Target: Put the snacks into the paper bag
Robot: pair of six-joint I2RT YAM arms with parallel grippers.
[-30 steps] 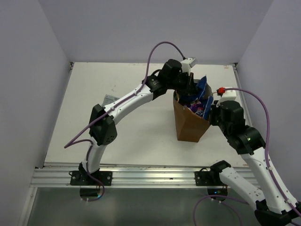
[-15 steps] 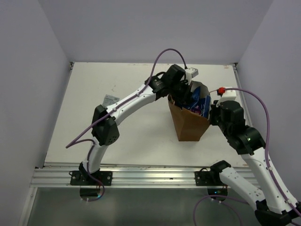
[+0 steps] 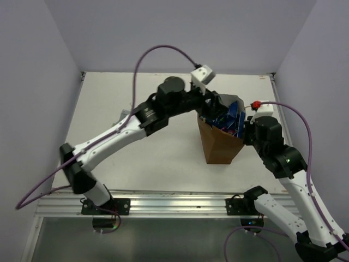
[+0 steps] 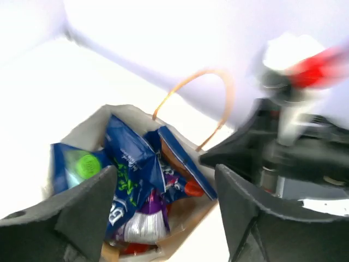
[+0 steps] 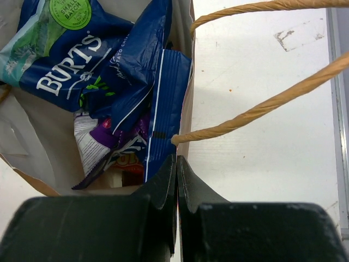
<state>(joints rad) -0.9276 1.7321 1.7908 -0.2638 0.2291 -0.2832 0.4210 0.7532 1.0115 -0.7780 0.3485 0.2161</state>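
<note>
Brown kraft paper forms the paper bag (image 3: 218, 146), which stands upright on the white counter (image 3: 136, 103), right of centre and nearer the right edge than the left, about midway between the far and near edges. Its mouth is open, its inside pale, and it is crowded with snacks whose blue tops poke above the rim. From above, the left gripper (image 3: 217, 105) hangs over the far side of the mouth and the right gripper (image 3: 244, 126) meets the bag's right-hand rim, but the jaws of neither can be read there. The left wrist view settles the first: its two dark fingers (image 4: 82, 213) are spread wide with nothing between them, and the bag's contents lie below the gap. The right wrist view settles the second: its jaws are pressed together on the edge of the bag's wall, just below where a tan string handle (image 5: 256, 109) is fixed. That same view alone gives legible print: a large blue packet (image 5: 82, 60) reads "BURTS" in white, with a green roundel (image 5: 70, 11) marked "SMALL BATCH". A second blue packet lies folded against it, and a purple packet (image 5: 106, 136) with a white panel lies tucked beneath. Smaller lettering there is too fine to read.
</note>
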